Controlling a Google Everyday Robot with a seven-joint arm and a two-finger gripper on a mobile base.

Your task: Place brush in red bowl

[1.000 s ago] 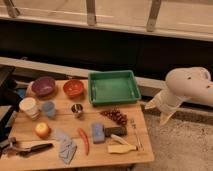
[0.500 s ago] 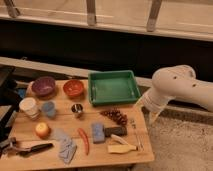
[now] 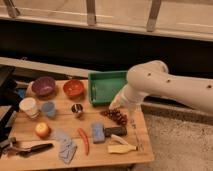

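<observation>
The brush (image 3: 31,148) lies flat at the front left corner of the wooden table (image 3: 25,160), with its black handle pointing right and its small pale head at the left. The red bowl (image 3: 73,88) stands at the back of the table, right of the purple bowl (image 3: 44,85); it looks empty. My gripper (image 3: 118,103) hangs at the end of the white arm (image 3: 165,85) over the right part of the table. It is just in front of the green tray and above the grapes, far from the brush.
A green tray (image 3: 107,86) stands at the back right. Grapes (image 3: 116,116), a blue sponge (image 3: 97,133), a black block (image 3: 116,131), a cream piece (image 3: 122,148), a red chilli (image 3: 84,140), a blue cloth (image 3: 65,147), an apple (image 3: 42,130), a metal cup (image 3: 76,109), a blue cup (image 3: 48,108) and a white cup (image 3: 29,106) crowd the table.
The white arm has swung left from beside the table to over its right side, bringing the gripper near the tray and grapes. The brush and bowls have not moved.
</observation>
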